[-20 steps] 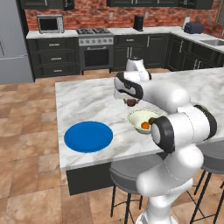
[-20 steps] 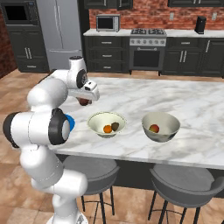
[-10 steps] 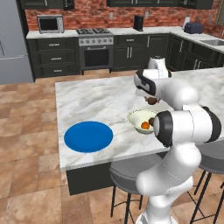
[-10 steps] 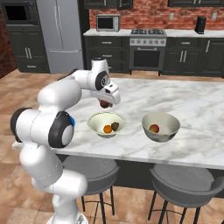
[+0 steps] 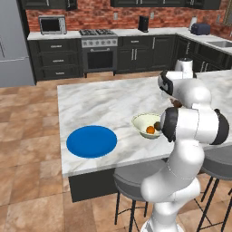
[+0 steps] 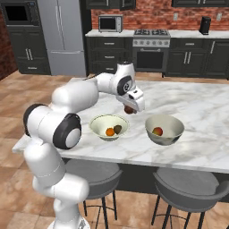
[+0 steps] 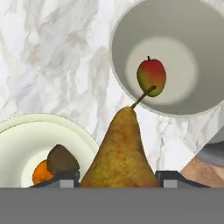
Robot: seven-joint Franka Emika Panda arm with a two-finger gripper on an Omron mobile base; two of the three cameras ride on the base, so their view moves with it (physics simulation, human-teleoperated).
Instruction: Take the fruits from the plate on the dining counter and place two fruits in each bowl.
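Left base view: marble worktop (image 5: 99, 102) in brick-walled kitchen, dark cabinets, stove (image 5: 99, 50) behind. Blue plate (image 5: 91, 141) bare near front edge. Cream bowl (image 5: 146, 125) holds orange (image 5: 150, 130), partly behind arm.

Right base view: end effector (image 6: 130, 109) above worktop between cream bowl and grey bowl (image 6: 164, 129); mango (image 6: 157, 131) in grey bowl. Stools (image 6: 190, 192) below.

Hand view: end effector clamped on pear (image 7: 120, 155); kiwi (image 7: 62, 159) beside orange.
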